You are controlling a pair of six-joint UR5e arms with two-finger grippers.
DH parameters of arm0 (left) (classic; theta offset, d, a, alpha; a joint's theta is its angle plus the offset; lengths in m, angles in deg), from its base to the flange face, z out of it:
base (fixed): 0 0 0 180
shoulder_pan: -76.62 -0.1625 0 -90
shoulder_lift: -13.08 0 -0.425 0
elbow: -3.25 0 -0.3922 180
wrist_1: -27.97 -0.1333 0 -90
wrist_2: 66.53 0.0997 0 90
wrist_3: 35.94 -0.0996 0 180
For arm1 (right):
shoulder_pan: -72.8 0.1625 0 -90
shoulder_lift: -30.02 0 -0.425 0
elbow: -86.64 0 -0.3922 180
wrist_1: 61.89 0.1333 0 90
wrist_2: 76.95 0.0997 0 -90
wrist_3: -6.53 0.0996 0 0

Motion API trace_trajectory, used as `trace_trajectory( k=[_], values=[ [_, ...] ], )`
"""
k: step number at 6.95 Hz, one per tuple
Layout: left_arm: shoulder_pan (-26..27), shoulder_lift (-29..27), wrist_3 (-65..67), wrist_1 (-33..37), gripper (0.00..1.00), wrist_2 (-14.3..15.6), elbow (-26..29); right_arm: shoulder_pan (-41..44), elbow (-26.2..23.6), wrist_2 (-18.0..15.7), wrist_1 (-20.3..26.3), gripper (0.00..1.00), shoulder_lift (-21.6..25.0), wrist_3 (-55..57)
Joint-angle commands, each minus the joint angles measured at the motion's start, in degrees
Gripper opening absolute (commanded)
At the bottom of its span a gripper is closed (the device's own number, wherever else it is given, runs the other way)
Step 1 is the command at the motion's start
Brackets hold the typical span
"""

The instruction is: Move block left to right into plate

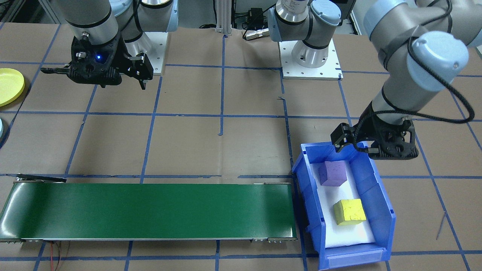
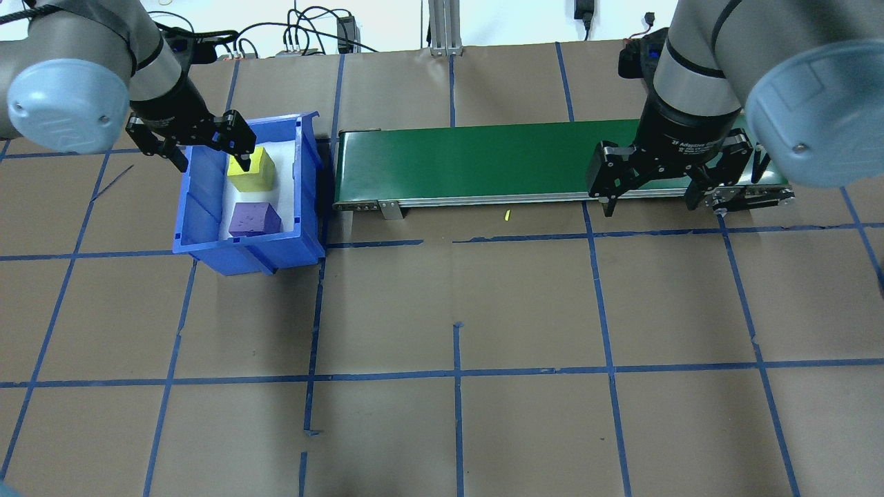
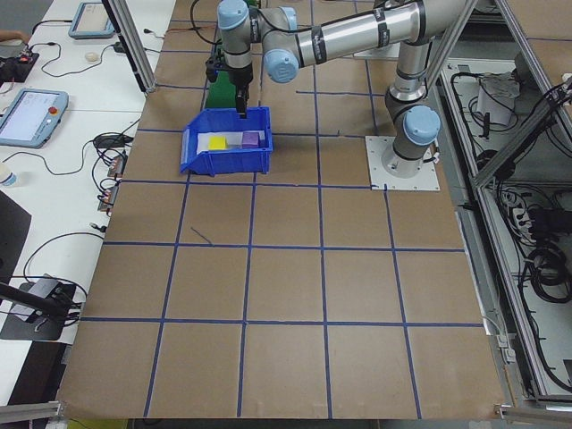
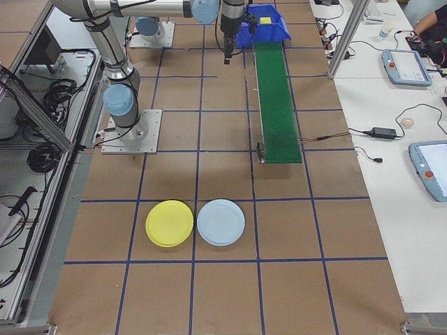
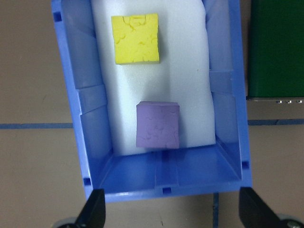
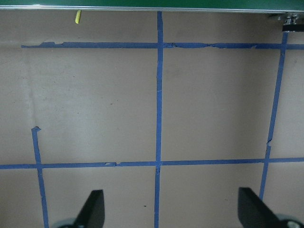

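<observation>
Exterior front-facing: yellow plate (image 1: 10, 86) cut off at edge | left end effector (image 2: 191, 145) spread | right end effector (image 2: 664, 185) spread

2 foam blocks, a yellow block (image 5: 136, 39) and a purple block (image 5: 157, 125), sit apart on white padding inside a blue bin (image 5: 72, 85). The yellow plate (image 4: 169, 223) lies flat on the worktop, well apart.

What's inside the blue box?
Inside the blue bin lie a yellow block and a purple block, apart from each other, both on a white foam pad. What is under the pad is hidden.
</observation>
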Motion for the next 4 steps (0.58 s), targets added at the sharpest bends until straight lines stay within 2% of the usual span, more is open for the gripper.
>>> trace_trajectory(
  k=[1,3,4],
  values=[
    [-0.07,-3.94,-0.89,-6.65,1.0,-0.73,-2.98,0.0,-0.01,0.0,0.0,1.0,0.0,0.0],
    [-0.15,-6.14,-1.25,-14.21,1.0,-0.47,-7.91,0.0,-0.27,0.0,0.0,1.0,0.0,0.0],
    [-0.16,-6.5,-1.16,-14.51,1.0,-0.47,-8.28,0.0,-0.27,0.0,0.0,1.0,0.0,0.0]
  ],
)
